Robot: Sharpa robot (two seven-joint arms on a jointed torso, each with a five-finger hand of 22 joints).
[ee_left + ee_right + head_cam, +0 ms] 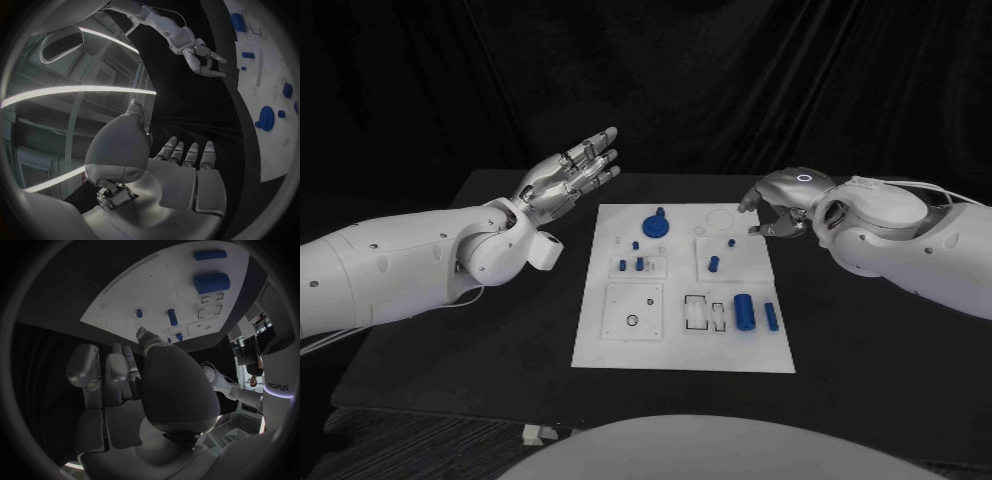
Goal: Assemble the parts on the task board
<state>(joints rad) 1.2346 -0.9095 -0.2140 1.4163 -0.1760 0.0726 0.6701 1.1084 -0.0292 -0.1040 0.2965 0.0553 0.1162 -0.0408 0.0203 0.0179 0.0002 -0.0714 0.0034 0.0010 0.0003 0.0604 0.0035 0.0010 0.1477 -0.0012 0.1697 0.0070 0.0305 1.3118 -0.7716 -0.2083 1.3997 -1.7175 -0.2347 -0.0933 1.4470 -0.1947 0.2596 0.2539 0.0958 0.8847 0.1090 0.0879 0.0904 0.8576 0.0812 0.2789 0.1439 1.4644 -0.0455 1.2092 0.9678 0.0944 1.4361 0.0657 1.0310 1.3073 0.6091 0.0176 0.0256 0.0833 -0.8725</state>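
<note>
I see the white task board (620,340) lying flat in the middle of the black surface (877,340), its long side running away from me. On it sit the blue parts: a round knobbed piece (655,222) near the far end, a few small pegs (633,264) on the left-hand side below it, two pegs on a square plate on the right-hand side, and a fat cylinder (744,310) with a slimmer cylinder (770,316) just beside it toward the near right corner.

My left robot hand (574,172) hangs over the surface off the board's far left corner, apart from the board, fingers stretched out and spread, holding nothing. From the left wrist view I see the same thing: fingers (187,152) straight, palm bare, the board's edge off to one side.

My right robot hand (783,205) sits at the board's far right corner, just beside its edge, fingers curled downward. In the left wrist view that hand (203,57) shows with fingers bent and apart, nothing visible between them. The right wrist view looks over its own fingers (119,367) toward the board, and I see no part in them.
</note>
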